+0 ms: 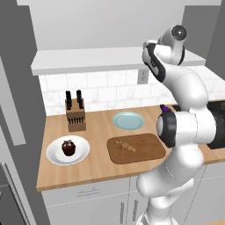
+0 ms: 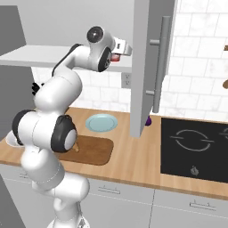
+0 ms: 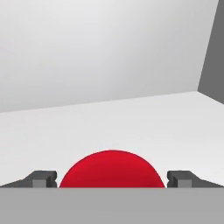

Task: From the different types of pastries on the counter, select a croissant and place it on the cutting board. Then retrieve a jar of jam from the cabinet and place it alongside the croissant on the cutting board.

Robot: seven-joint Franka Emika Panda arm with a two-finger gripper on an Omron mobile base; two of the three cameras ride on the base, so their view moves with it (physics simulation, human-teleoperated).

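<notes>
croissant: it sits on the cutting board [image 1: 143,151] already, a small tan croissant [image 1: 125,145] toward the board's left half, so I judge the first half of the job done.

jam jar: the jar [image 3: 112,169] is up on the white cabinet shelf [image 1: 88,61], right in front of my hand camera, its red lid between the two finger tips. From the right base view I catch a bit of red [image 2: 116,57] just at the wrist, against the shelf edge.

gripper: the gripper [image 3: 112,179] is spread wide, one tip on each side of the lid. I see no clear gaps at the sides, so I reckon it has the jar gripped between its fingers.

why the arm is up there: the jam lives on the shelf, so I've got the arm stretched high and reaching in level, pinching the jar from both sides.

cupcake: the dark cupcake [image 1: 68,148] stays on the white plate [image 1: 55,154] at the left of the counter [image 1: 96,169], left alone since it's the wrong pastry.

left base view extras: knife block [image 1: 75,115], blue plate [image 1: 128,120], the board and croissant in full.

right base view extras: the stovetop [image 2: 196,149] and a tall grey panel with a handle [image 2: 151,67]; my own arm covers only the left part of the board here.

hand view extras: the only real look at finger-to-jar spacing, which neither base view gives me.
</notes>
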